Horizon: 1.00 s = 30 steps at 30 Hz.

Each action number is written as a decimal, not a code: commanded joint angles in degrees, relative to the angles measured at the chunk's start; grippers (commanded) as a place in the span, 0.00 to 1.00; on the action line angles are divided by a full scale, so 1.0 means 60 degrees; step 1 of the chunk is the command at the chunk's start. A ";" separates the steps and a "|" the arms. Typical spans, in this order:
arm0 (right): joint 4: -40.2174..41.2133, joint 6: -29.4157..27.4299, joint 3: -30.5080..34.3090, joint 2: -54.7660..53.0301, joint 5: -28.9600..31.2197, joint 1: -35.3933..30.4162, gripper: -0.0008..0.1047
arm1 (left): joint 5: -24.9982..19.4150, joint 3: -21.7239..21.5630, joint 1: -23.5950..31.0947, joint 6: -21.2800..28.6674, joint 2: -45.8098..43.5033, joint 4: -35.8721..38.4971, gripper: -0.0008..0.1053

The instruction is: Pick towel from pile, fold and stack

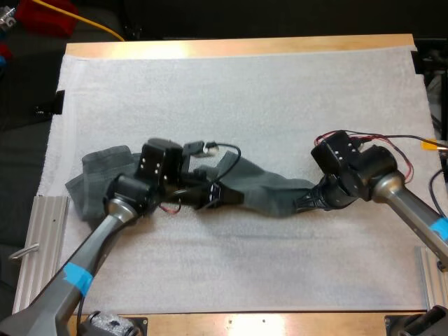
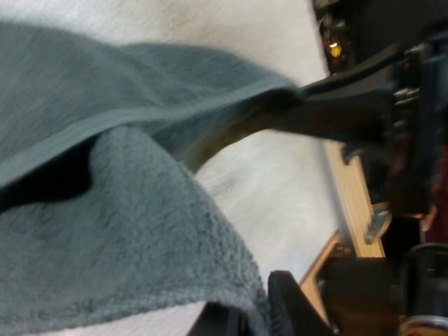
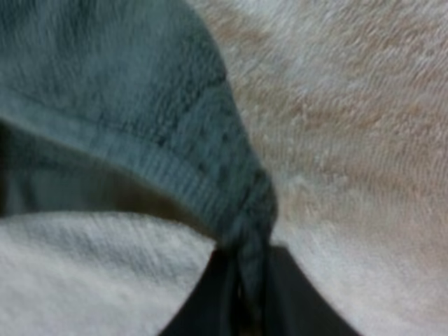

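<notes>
White mat (image 1: 245, 91) covered the table (image 1: 238, 47); from above we saw the towel (image 1: 262, 183) stretched across its middle between our left gripper (image 1: 218, 196) and right gripper (image 1: 306, 201). At our left wrist, the fingers (image 2: 292, 309) pinched the towel's edge. At our right wrist, the jaws were clamped on its corner.

Nubby terry-cloth towel (image 1: 266, 189) (matt) on rough white mat (image 1: 245, 91).

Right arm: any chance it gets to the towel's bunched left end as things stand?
Probably not. The right gripper is shut on the towel's right end, and the left gripper, also clamped on the towel, sits between it and that bunched end.
</notes>
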 commanded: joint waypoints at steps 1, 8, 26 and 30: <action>0.0097 0.0169 0.0011 -0.0204 -0.0195 -0.0034 0.02 | 0.0177 -0.0332 -0.0032 0.0209 -0.0098 0.0492 0.01; 0.0092 0.0815 -0.0054 -0.1024 -0.1155 -0.0034 0.02 | -0.0147 -0.1879 -0.0032 0.1388 -0.0093 0.3124 0.01; -0.2166 0.4068 -0.0291 -0.1842 -0.4959 -0.0034 0.02 | -0.1040 -0.3481 -0.0048 0.3763 -0.1114 0.7113 0.01; -0.3136 0.4893 -0.0291 -0.1842 -0.5779 -0.0034 0.02 | -0.0703 -0.3481 -0.0048 0.3763 -0.1475 0.7227 0.01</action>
